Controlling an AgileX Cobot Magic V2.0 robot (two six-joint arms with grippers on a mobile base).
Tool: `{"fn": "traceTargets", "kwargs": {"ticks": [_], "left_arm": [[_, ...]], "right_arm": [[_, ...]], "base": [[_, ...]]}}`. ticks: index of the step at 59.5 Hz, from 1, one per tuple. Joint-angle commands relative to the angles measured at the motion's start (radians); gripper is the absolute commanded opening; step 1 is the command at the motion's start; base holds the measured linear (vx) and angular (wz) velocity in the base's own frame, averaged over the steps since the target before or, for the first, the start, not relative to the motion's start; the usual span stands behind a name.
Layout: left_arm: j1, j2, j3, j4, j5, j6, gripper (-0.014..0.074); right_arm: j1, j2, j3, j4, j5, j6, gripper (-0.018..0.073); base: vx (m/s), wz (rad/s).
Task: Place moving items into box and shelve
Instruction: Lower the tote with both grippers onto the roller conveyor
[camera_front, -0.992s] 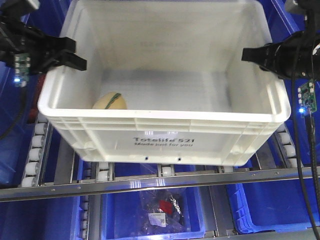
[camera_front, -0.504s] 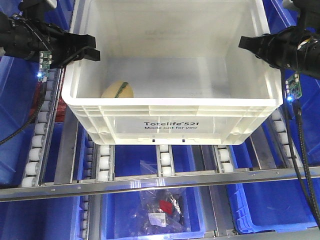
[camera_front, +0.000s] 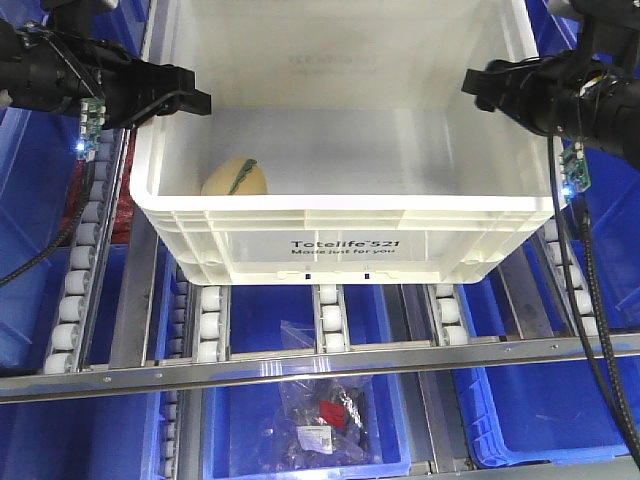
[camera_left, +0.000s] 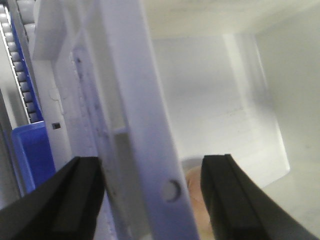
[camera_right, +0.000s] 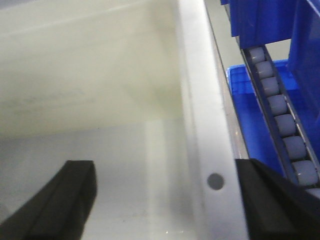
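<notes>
Contents: pale yellow soft round toy with green stripe (camera_front: 235, 178) in the large white ribbed plastic crate (camera_front: 345, 245)'s front-left corner, partly hidden by its front rim; reddish-brown toy unseen. Black left gripper (camera_left: 150, 197) and black right gripper (camera_right: 175, 200) each straddle a crate side wall, jaws spread, not visibly pinching it. Crate rests on grey roller rails (camera_front: 75, 290) between blue plastic bins (camera_front: 540, 420).

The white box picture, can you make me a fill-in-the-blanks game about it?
1. The yellow toy lies inside the white ____.
2. The box rests on metal ____.
3. The bins below are colored ____.
4. The left tool straddles the box's ____.

Missing words: box; rollers; blue; wall
</notes>
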Motion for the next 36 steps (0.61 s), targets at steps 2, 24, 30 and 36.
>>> {"fn": "traceTargets", "kwargs": {"ticks": [2,24,30,36], "left_arm": [[-0.065,-0.040,-0.042,-0.153,0.009,-0.027,0.0566],[-0.024,-0.071,-0.042,-0.032,-0.056,-0.036,0.0565],[-0.015,-0.073,-0.042,0.023,-0.060,-0.044,0.0565],[-0.015,-0.073,-0.042,0.088,-0.060,-0.080,0.0565]], "right_arm": [[0.033,-0.062,-0.033,0.014,0.006,0.000,0.0657],[0.033,-0.116,-0.033,-0.062,0.030,-0.004,0.0624],[0.033,-0.116,-0.033,-0.070,0.038,-0.004,0.0612],[0.032,-0.116,-0.033,-0.082,0.036,-0.004,0.0607]], "base": [[0.00,0.00],[0.00,0.00],[0.00,0.00],[0.00,0.00]]}}
